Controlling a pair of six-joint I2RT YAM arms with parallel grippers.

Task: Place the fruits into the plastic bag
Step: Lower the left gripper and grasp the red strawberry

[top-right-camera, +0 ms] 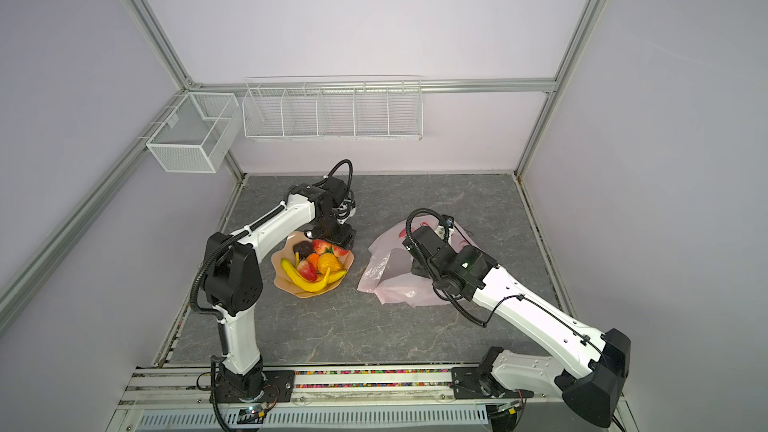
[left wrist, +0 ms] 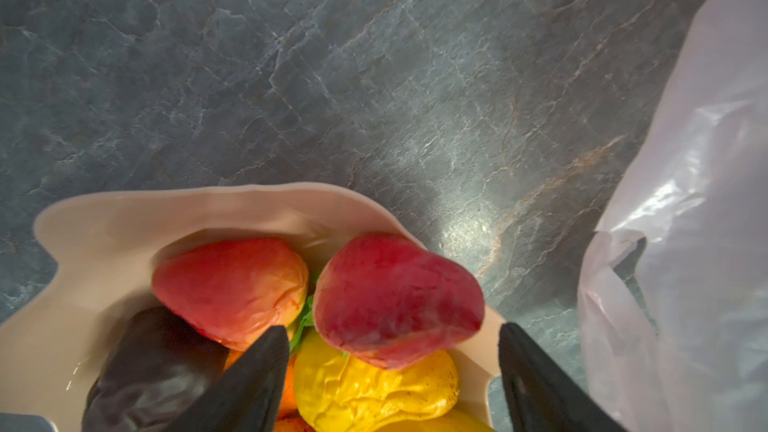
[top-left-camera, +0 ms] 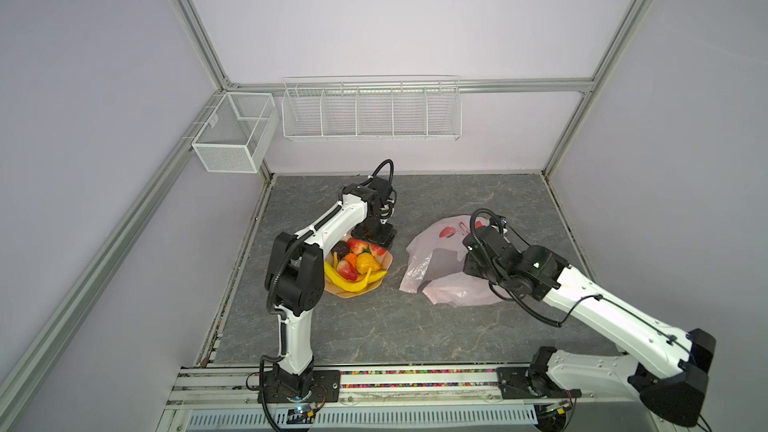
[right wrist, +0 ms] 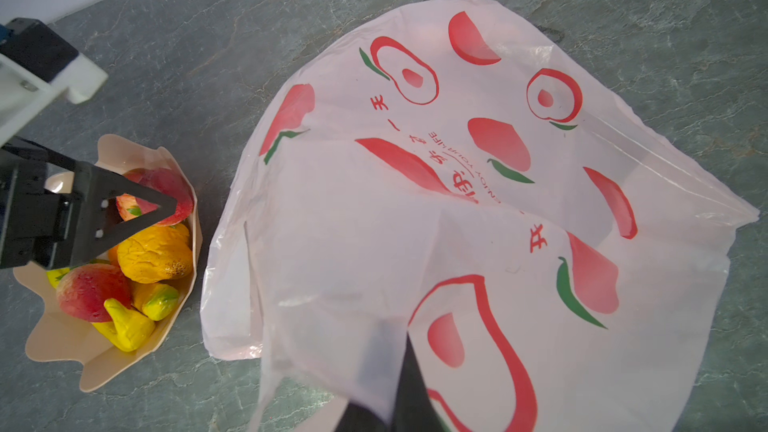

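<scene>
While your right gripper (right wrist: 386, 405) is pinched shut on a fold of the plastic bag (right wrist: 457, 201), lifting some film off the table (left wrist: 374, 76), your left gripper (left wrist: 390, 332) hangs with its fingers (left wrist: 257, 367) spread wide above the far end of the dish (left wrist: 166, 205). The fruits (top-left-camera: 353, 263) all lie heaped in that dish; none shows inside the bag.

A red fruit (left wrist: 395, 301) sits directly between the spread fingers, just ahead of and below their tips. Its broad body fills most of the gap, so you should judge the fit as tight, and a straight descent ought to bracket it. Your left arm is plainly the nearer one. In both top views the bag lies to the right of the dish, near but not touching it, so the carry runs sideways toward your right arm.
</scene>
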